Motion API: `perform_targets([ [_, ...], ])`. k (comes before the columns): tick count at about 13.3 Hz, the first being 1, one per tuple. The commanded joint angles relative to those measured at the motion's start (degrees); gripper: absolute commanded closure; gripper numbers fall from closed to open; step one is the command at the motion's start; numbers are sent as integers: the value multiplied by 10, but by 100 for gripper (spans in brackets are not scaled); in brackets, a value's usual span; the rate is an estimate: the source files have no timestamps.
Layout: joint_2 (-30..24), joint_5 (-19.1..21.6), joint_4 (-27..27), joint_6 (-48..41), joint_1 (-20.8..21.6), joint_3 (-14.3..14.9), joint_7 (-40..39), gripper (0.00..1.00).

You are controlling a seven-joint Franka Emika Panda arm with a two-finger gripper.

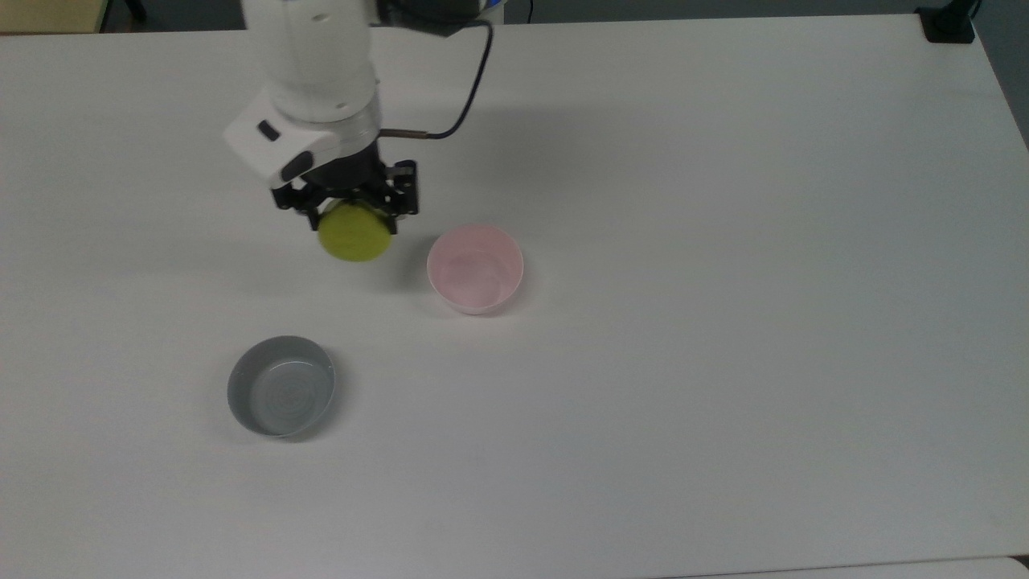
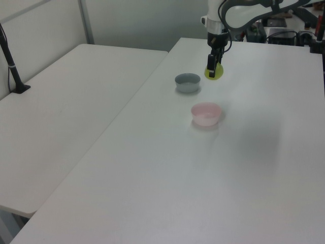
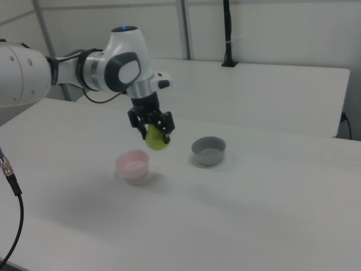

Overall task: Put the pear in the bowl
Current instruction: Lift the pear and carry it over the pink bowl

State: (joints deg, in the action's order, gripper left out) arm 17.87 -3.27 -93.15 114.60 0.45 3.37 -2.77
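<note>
In the top view I had the gripper (image 1: 354, 211) pinched on the pear (image 1: 354, 232), which hung clear of the table (image 1: 723, 322), just to the top view's left of the pink bowl (image 1: 475, 268) and a little above it in the picture. The bowl was empty, and so was the grey bowl (image 1: 280, 397) lower down and well apart. I judged the pear light and firm, rounded and smooth enough to roll or slip, so a hold across its widest part looked right to me. In the left view the pear (image 2: 214, 71) hung under the gripper (image 2: 211, 67) beyond both bowls, the grey bowl (image 2: 187, 82) at the left view's left and the pink bowl (image 2: 206, 113) nearer the camera, both with nothing in them. In the right view the fingers closed on the pear (image 3: 155, 139) from either side, the gripper (image 3: 152, 129) holding it above and just to the right view's right of the pink bowl (image 3: 132, 164); the grey bowl (image 3: 208, 151) stood further right, empty. I reckoned the deep pink bowl would keep the fruit from rolling out.
</note>
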Motion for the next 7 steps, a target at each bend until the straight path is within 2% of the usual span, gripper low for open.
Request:
perform_targets([
  [1,-13,1,-30,-10,64,3,76,57],
  [4,3,-19,-57,18,98,3,116,56],
  [7,10,-19,-79,65,104,3,123,54],
])
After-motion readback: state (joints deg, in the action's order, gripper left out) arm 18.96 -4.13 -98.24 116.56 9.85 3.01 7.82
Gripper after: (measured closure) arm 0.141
